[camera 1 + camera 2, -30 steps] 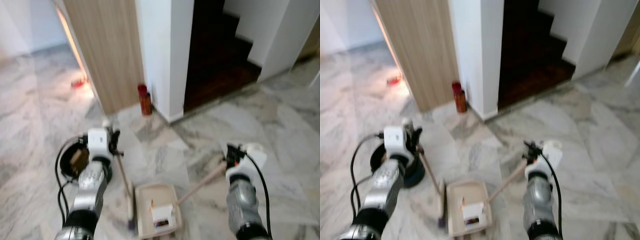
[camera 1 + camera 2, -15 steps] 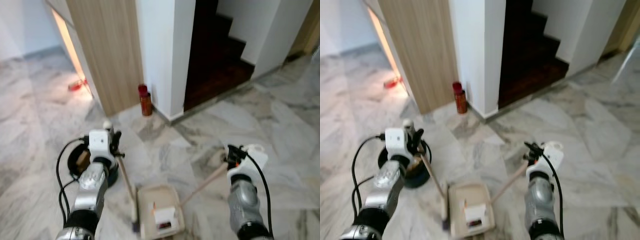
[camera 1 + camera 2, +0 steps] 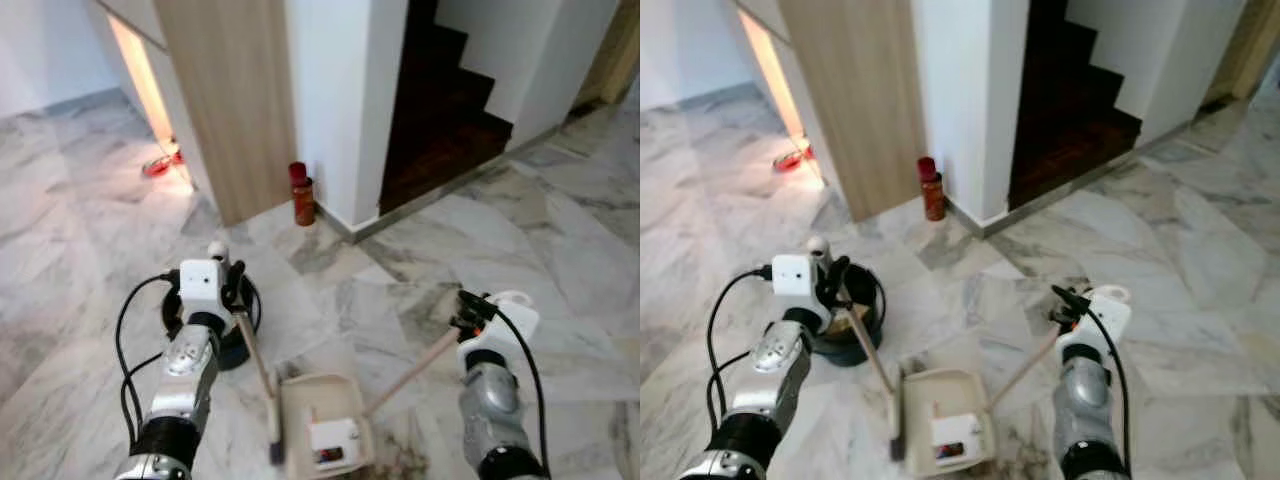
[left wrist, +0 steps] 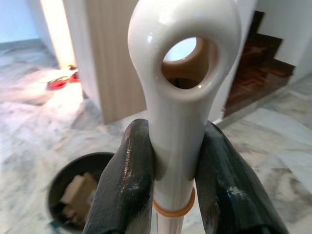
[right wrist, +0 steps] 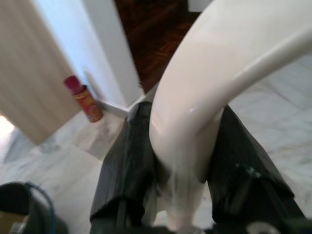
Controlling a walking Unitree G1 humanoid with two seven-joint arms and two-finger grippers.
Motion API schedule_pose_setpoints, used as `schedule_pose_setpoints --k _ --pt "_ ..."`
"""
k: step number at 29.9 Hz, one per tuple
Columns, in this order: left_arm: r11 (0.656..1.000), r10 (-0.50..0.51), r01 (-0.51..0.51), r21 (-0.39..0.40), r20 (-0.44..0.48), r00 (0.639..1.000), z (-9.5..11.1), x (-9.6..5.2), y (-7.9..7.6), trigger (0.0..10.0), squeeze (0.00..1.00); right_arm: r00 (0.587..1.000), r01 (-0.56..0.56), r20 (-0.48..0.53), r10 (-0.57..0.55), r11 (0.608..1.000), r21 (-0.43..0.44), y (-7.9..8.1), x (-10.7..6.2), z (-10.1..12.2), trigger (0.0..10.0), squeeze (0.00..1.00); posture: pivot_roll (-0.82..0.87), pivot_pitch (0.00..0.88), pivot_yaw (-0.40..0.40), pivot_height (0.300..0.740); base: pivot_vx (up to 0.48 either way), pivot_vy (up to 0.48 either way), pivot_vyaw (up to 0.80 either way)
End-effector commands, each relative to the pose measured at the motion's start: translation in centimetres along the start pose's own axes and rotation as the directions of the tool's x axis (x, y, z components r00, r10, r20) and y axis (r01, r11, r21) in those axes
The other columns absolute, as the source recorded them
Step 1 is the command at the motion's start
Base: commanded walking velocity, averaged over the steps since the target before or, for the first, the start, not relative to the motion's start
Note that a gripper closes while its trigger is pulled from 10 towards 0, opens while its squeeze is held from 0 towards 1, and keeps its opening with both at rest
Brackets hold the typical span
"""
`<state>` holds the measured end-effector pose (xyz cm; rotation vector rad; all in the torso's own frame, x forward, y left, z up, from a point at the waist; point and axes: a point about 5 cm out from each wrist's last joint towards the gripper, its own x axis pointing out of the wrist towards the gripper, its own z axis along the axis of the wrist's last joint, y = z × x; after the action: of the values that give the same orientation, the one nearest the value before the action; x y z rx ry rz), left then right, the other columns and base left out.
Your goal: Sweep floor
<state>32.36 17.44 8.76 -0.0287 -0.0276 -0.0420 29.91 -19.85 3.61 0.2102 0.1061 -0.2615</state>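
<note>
My left gripper (image 3: 233,292) is shut on the cream handle of a small broom (image 3: 258,365), whose dark brush end rests on the marble floor beside a beige dustpan (image 3: 322,430). In the left wrist view the black fingers (image 4: 126,181) clamp the broom's looped handle top (image 4: 185,63). My right gripper (image 3: 466,318) is shut on the dustpan's long handle (image 3: 410,372), and the right wrist view shows its fingers (image 5: 127,165) around that white handle (image 5: 214,73). White and small coloured bits of litter (image 3: 333,440) lie in the pan.
A black bin (image 3: 845,322) holding cardboard scraps stands on the floor by my left arm. A red can (image 3: 302,194) stands against the wooden panel (image 3: 235,90) and white wall corner. Dark stairs (image 3: 450,90) rise behind. A red object (image 3: 160,164) lies far left.
The camera has shifted, so the bin, can and wall corner sit further right and slightly higher in view. Both grippers keep their hold on broom and dustpan handle.
</note>
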Motion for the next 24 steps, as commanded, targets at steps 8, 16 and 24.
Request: schedule_pose_setpoints --k 8,16,24 --pt "1.000 -0.007 0.006 0.019 0.044 0.999 1.05 0.43 -0.19 10.0 0.00 0.999 -0.008 0.036 0.007 0.999 0.031 0.41 0.41 0.85 10.0 0.00 -0.05 0.000 0.040 0.740 0.000 0.307 0.00" --pt "1.000 -0.008 0.007 0.016 0.043 0.999 1.02 0.39 -0.15 10.0 0.00 0.999 -0.008 0.036 0.007 1.000 0.028 0.41 0.41 0.84 10.0 0.00 -0.05 0.000 0.038 0.740 0.000 0.306 0.00" --pt "1.000 -0.009 0.008 0.017 0.041 0.999 1.00 0.40 -0.21 10.0 0.00 0.999 -0.011 0.034 0.010 1.000 0.029 0.40 0.40 0.83 10.0 0.00 -0.05 0.000 0.038 0.740 0.000 0.306 0.00"
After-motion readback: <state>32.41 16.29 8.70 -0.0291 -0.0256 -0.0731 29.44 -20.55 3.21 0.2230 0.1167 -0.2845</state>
